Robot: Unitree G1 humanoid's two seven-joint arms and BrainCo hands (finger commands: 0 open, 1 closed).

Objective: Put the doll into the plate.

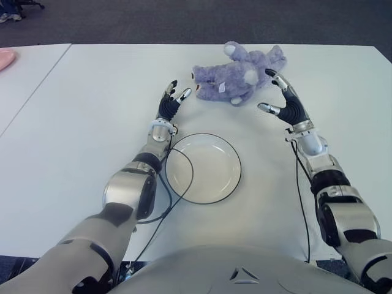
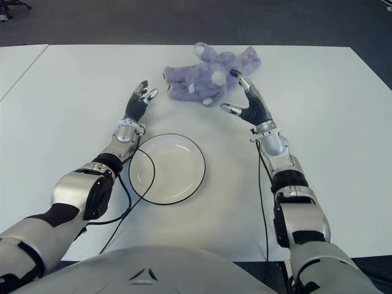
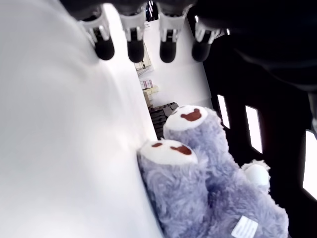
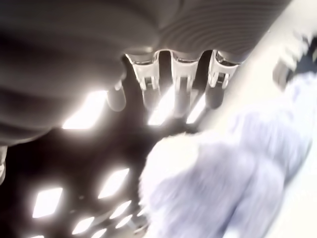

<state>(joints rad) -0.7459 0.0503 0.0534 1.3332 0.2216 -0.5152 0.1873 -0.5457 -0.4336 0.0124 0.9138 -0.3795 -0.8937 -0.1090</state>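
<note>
The fluffy purple plush doll lies loose between the left hand and right hand, whose spread fingers hold nothing, before the white round plate.

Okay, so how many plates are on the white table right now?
1. The round white plate with a dark rim lies empty on the white table, near the robot, between its arms, with the purple plush doll farther back.

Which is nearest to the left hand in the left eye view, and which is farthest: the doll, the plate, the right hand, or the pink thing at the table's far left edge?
From the left hand, open:
1. Doll, just ahead to its right.
2. Plate, behind it, toward the robot; nearly as close.
3. Right hand, beyond the doll's right side.
4. Pink thing, far left edge.
</note>
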